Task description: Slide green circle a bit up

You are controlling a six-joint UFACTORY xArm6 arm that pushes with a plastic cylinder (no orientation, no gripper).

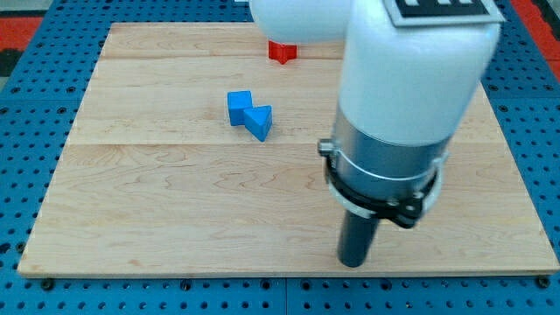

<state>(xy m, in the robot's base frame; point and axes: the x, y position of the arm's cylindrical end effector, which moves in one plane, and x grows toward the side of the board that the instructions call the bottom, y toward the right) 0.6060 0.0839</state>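
The biggest thing here is the wooden board. It is pale and smooth, with light wood lines running across it, and it fills most of the picture. Around it is a blue table full of little holes.

Next comes my arm. It is fat and white, with a grey metal ring lower down, and it comes in from the upper right of the frame and covers a big part of the board there.

Below the ring is my dark rod. My tip sits on the wood in the lower right part of the frame, near the bottom edge of the board. I have no jaws at all, only this straight rod, so nothing opens or shuts and I hold nothing.

Two blue blocks are in the upper middle of the frame, to the left of my arm. One is a cube and the other a triangle. They are well apart from my tip.

The smallest thing is a red block at the top middle, partly hidden under my arm, so I cannot tell its shape.

I cannot see the green circle anywhere, so I cannot say how it looks or where it is.
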